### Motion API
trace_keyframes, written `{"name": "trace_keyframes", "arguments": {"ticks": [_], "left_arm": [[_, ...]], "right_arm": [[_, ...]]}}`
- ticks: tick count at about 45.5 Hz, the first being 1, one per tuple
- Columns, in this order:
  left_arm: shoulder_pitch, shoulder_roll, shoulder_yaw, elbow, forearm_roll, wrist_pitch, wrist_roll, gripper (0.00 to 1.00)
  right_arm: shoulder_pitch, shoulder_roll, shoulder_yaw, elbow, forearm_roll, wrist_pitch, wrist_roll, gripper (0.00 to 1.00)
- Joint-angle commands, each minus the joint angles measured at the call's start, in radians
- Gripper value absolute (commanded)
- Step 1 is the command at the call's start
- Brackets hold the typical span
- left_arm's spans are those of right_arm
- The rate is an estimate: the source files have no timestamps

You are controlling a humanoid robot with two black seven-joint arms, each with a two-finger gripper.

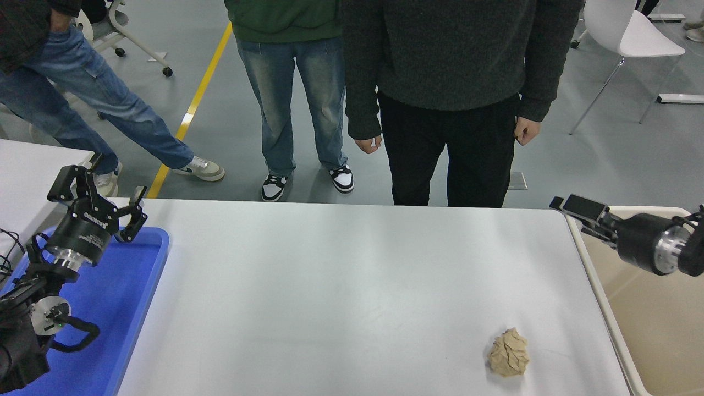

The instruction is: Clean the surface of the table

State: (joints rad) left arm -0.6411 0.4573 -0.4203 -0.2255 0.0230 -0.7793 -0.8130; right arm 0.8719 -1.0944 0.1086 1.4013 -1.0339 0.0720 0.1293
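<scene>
The white table surface (330, 286) fills the middle of the view. A crumpled tan paper ball (509, 353) lies on it near the front right. My right gripper (584, 218) comes in from the right edge, points left and hangs over the far left rim of the beige bin, well behind and to the right of the ball. It is open and empty. My left gripper (98, 193) is parked at the lower left over the blue tray, open and empty.
A blue plastic tray (132, 308) lies at the table's left end. A beige plastic bin (649, 319) stands off its right end. Three people stand at the far side; one person's hand (367, 144) hangs near the far edge. A second white table (27, 170) is at the left.
</scene>
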Motion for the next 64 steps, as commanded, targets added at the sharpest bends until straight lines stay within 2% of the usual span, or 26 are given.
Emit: {"name": "trace_keyframes", "arguments": {"ticks": [1, 14, 24, 36, 64], "left_arm": [[0.0, 0.0, 0.0, 0.0, 0.0, 0.0, 0.0, 1.0], [0.0, 0.0, 0.0, 0.0, 0.0, 0.0, 0.0, 1.0], [0.0, 0.001, 0.0, 0.0, 0.0, 0.0, 0.0, 1.0], [0.0, 0.0, 0.0, 0.0, 0.0, 0.0, 0.0, 1.0], [0.0, 0.0, 0.0, 0.0, 0.0, 0.0, 0.0, 1.0]], "right_arm": [[0.013, -0.058, -0.023, 0.079, -0.201, 0.117, -0.048, 0.99], [0.044, -0.048, -0.024, 0.147, -0.38, 0.267, -0.056, 0.99], [0.093, -0.022, -0.105, 0.188, -0.399, 0.347, -0.063, 0.99], [0.079, 0.056, -0.144, 0.182, -0.4, 0.339, -0.063, 0.99], [-0.054, 0.265, -0.136, -0.034, -0.385, 0.258, -0.065, 0.99]]}}
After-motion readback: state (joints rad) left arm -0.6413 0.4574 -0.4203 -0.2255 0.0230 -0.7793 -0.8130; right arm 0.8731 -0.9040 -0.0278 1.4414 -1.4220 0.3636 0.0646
